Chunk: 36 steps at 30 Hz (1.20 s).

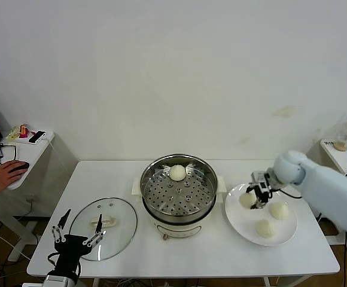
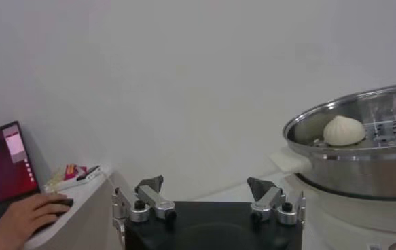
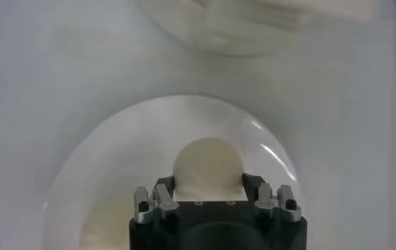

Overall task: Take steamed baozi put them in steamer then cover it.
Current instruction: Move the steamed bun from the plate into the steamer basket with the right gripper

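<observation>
The steamer [image 1: 145, 185] stands mid-table, its steel basket holding one baozi [image 1: 177, 173] at the back; the left wrist view shows that basket [image 2: 361, 146] and bun [image 2: 344, 130] too. On the white plate [image 1: 239, 218] to the right lie three more baozi. My right gripper [image 1: 254, 200] is shut on the one nearest the steamer [image 1: 246, 200], and its fingers press both sides of the bun [image 3: 208, 163] in the right wrist view. The other two [image 1: 279, 210] [image 1: 264, 228] lie free. The glass cover [image 1: 110, 236] lies flat at front left, with my left gripper [image 1: 84, 215] open above its near edge.
A side table at far left carries a laptop, and a person's hand [image 1: 3, 173] rests on a mouse there. A small stand with a cup [image 1: 344, 140] is at far right. The table's front edge runs just below the cover and plate.
</observation>
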{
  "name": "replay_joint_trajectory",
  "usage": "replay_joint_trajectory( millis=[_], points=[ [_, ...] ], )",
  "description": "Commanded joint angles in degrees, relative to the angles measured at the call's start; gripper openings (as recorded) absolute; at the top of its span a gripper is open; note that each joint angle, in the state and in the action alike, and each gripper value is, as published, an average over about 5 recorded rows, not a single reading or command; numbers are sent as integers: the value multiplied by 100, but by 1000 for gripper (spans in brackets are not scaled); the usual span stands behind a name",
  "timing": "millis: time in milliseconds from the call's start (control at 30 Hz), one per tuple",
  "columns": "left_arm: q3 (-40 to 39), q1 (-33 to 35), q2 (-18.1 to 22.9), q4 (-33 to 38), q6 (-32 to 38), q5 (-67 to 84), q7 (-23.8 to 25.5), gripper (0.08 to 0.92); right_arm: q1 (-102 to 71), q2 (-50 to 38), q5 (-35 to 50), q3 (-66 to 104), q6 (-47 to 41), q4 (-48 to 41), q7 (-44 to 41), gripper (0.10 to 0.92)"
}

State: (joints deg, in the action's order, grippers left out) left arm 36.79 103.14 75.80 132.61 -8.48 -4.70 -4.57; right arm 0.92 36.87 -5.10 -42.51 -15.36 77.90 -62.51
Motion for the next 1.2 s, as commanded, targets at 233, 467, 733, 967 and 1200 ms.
replay_joint_trajectory(
  millis=[233, 467, 733, 967, 1200],
  points=[
    [-51, -68, -44, -28, -2, 18, 3, 823, 3529, 276, 1921, -1968, -549, 935, 239, 636],
    [-46, -134, -67, -101, -2, 36, 2, 823, 3408, 1254, 2794, -2197, -1244, 1188, 782, 644],
    [107, -197, -75, -147, -8, 121, 6, 823, 2818, 2809, 3313, -2253, -1839, 376, 1273, 647],
    [228, -241, -54, -140, -5, 193, 7, 823, 2511, 3505, 3464, -2572, -2269, -147, 1561, 650],
    [222, -306, -44, -191, 0, 204, 6, 823, 2247, 3646, 3445, -2678, -2387, -365, 1694, 653]
  ],
)
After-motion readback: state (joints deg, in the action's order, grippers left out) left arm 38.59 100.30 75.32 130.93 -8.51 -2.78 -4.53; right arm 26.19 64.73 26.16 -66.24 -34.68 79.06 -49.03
